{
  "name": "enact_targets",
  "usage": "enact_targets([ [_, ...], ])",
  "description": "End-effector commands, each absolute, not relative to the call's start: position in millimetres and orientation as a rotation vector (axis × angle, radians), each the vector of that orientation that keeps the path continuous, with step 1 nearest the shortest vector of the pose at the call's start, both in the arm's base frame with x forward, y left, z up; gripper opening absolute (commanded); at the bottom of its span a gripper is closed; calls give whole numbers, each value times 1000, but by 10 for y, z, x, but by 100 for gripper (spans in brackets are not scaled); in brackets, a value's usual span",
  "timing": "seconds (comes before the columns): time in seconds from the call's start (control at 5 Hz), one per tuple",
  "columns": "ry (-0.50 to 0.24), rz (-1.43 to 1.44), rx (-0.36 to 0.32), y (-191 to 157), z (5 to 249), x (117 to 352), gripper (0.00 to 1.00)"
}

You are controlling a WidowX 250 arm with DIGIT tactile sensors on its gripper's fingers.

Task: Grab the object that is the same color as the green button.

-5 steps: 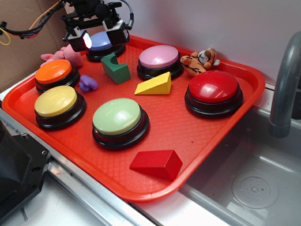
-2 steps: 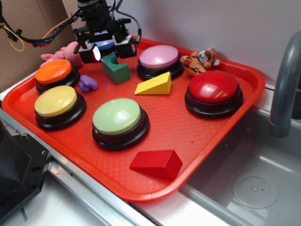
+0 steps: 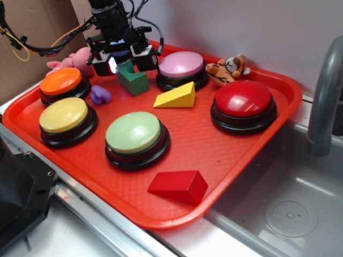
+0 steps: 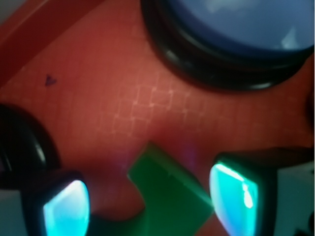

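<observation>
The dark green notched block (image 3: 132,80) lies on the red tray (image 3: 225,155) between the blue and pink buttons. My gripper (image 3: 125,61) hangs open right over its far end. In the wrist view the block (image 4: 167,194) sits between the two glowing pads (image 4: 66,206), which stand apart, the right one close to the block's corner and the left one clear of it. The pale green button (image 3: 134,134) sits on its black base toward the tray's front.
Around the block stand a blue button (image 4: 241,29), a pink button (image 3: 181,67), a yellow wedge (image 3: 177,96), an orange button (image 3: 61,83), a yellow button (image 3: 64,116), a purple toy (image 3: 100,95), a red button (image 3: 244,101) and a red wedge (image 3: 178,186). A sink with a grey faucet (image 3: 324,96) lies right.
The gripper has moved right from above the blue button and come down over the green block, jaws still apart.
</observation>
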State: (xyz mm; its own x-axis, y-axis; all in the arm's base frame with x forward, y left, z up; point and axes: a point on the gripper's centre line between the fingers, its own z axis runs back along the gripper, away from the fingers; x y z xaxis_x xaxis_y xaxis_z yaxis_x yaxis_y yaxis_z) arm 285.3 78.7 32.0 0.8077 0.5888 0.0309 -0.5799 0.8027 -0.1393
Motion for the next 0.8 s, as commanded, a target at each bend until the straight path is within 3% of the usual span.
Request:
enact_targets([
  [0.0,-83,669,-113,989,298,2773,66],
  [0.2,-96,662,-129,1006,276,2759,24],
  [0.6,-125,634,-109,949,403,2759,3],
])
